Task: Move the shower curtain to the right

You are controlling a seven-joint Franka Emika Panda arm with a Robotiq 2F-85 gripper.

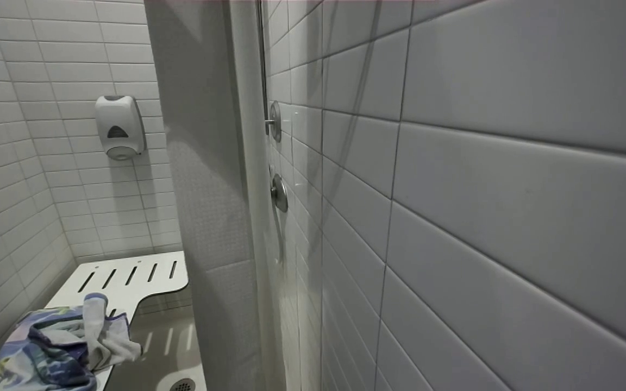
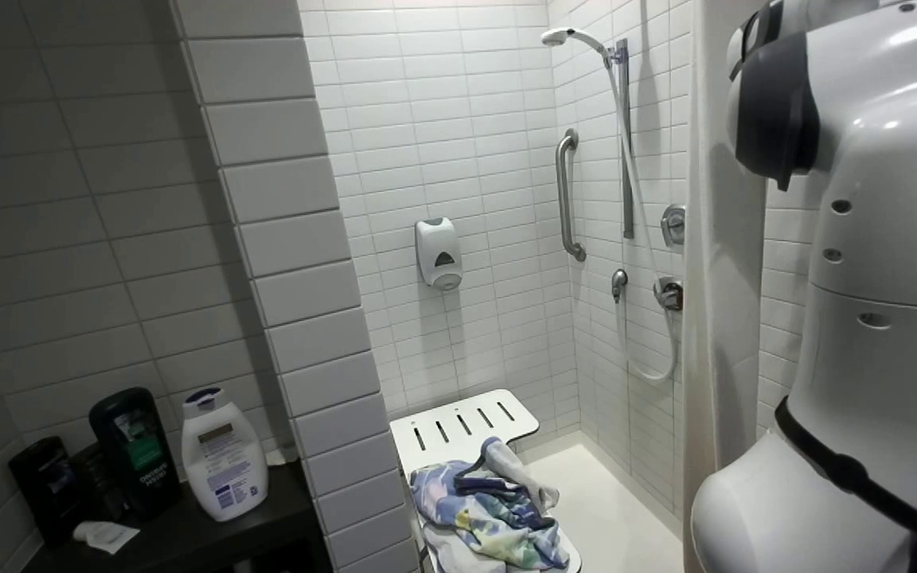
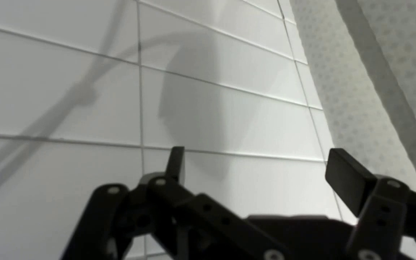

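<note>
White glossy tile [image 2: 458,143] on every visible wall: long flat courses, thin grey joints. Tall plain white shower curtain with vertical folds [image 2: 723,318] hangs as a narrow strip near the valve wall, in both exterior views; white jointed robot arm [image 2: 888,231] stands partly in front of it. Black tool [image 3: 262,173]: jaws spread wide, tile visible through the gap. Curtain fills the right edge of the wrist view; can't tell if the finger [image 3: 350,182] on that side touches it. Wall fittings: white soap dispenser [image 2: 440,253], bent steel grab bar [image 2: 561,191], white hand shower [image 2: 558,37] on grey vertical rail [image 2: 626,143], round chrome valves [image 2: 668,294]. White slotted seat [image 2: 449,452] carries a crumpled blue, white and yellow cloth [image 2: 498,509]. Pale floor [image 2: 598,485] has a round grated drain [image 1: 184,385]. Outside a tiled corner [image 2: 315,334]: dark desk [image 2: 180,549] with black bottle [image 2: 48,485], dark green-labelled bottle [image 2: 136,446], white bottle with navy cap [image 2: 224,461], all standing. Lit bright round the seat, dim by the desk. Soft grey shadows [image 3: 197,94] on the tile in the wrist view.
</note>
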